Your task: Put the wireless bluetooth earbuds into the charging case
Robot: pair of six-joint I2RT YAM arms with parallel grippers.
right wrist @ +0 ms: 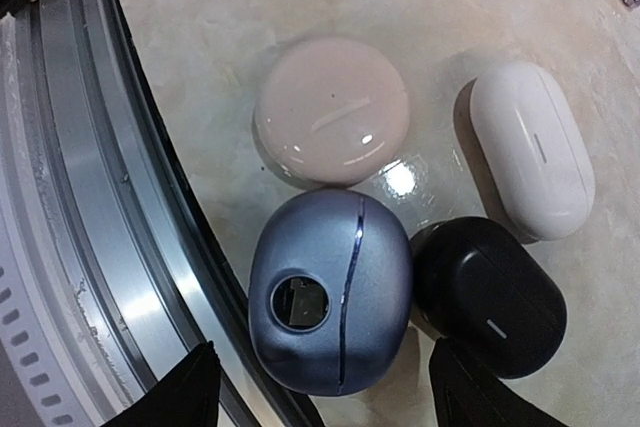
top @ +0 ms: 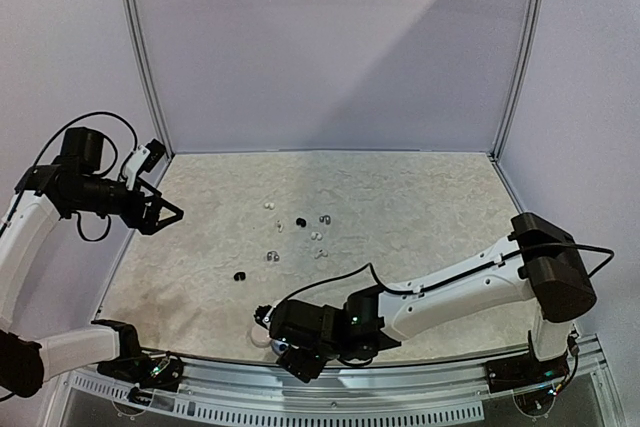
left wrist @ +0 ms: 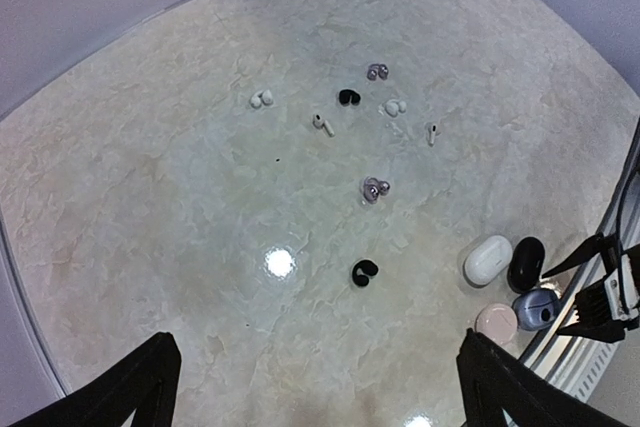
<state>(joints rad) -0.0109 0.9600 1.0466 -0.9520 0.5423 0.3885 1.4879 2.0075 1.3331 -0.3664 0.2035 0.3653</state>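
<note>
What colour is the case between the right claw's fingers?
The case is metallic blue, clearest in the right wrist view.

A robot test cell in a lab: plain pale wall panels (top: 330, 47) in aluminium posts (top: 140, 47) stand beyond the left gripper (left wrist: 318, 337), closing off a marble-patterned table (top: 420, 197), and a slotted aluminium rail (right wrist: 90, 247) edges it just beside the right gripper (right wrist: 322, 345).

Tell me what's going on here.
Nothing is gripped at this moment. The right gripper, open and empty, hangs over the blue case. That case sits with the pink case, black case and white case at the near edge of the table. All four look closed. The earbuds lie scattered mid-table, outside the cases. The left gripper, open and empty, is raised at the left side.
</note>
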